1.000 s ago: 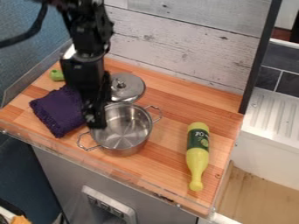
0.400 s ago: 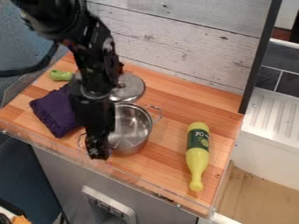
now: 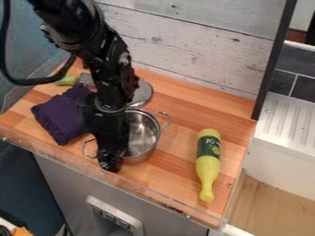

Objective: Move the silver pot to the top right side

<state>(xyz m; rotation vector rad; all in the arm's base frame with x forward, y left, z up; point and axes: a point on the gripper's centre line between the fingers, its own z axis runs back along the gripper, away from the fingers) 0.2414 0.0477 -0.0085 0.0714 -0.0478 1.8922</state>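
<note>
A silver pot (image 3: 142,138) sits on the surface left of centre in the frame, upright, one wire handle toward the upper right and the other toward the lower left. The part of its inside that can be seen is shiny bare metal. A silver lid (image 3: 143,94) lies just beyond it, partly hidden by the arm. Right of centre, a yellow bottle (image 3: 208,168) with a green label lies on its side, neck toward the bottom of the frame.

The surface (image 3: 169,170) is striped wood. At its left are a crumpled purple cloth (image 3: 52,117) and, farther up, a small green object (image 3: 66,81) half covered. Pale grey planks (image 3: 197,55) form the wall behind, ending at a black post (image 3: 269,78); white ribbed metal (image 3: 289,122) stands at the right edge.

The black arm (image 3: 113,76) comes in from the upper left, its gripper (image 3: 111,165) pointing down at the pot's left side — whether they touch is unclear. Whether the jaws are open or closed cannot be told.
</note>
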